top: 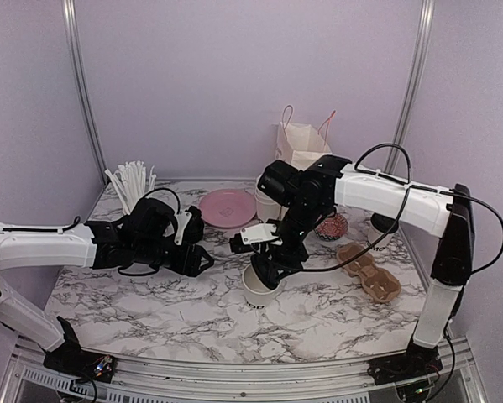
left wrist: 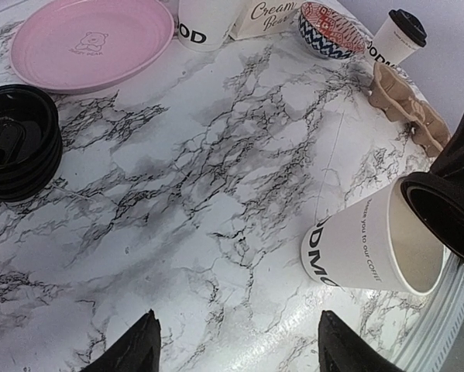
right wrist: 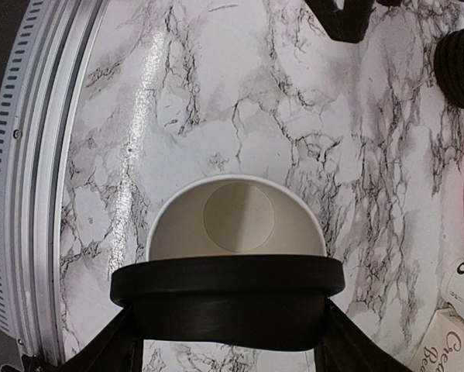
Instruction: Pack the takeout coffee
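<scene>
1. While the right gripper is clamped by both fingers across one black lid, that lid sits over the right part of the open cup's rim and most of the mouth is uncovered.
2. That open cup is white with dark lettering near its base. It stands upright and empty near the middle of the worktop, toward the near edge.
3. The left gripper hangs left of the open cup with its fingers spread wide and nothing between them.
4. One lidded coffee cup stands by the right edge, toward the far side.
5. At least one more white cup stands just beside the paper bag at the far edge. Its top cannot be made out.
6. That makes at least three cups. One is capped, one is open and whether anything by the bag is capped or open is unclear.
7. One stack of black lids sits left of the middle. How many lids it holds cannot be told.
8. One pink plate lies toward the far edge.
9. One patterned bowl sits between the bag and the lidded cup.
10. One cardboard carrier lies along the right edge, near the lidded cup.
11. One bundle of white straws stands at the far left corner.
</scene>
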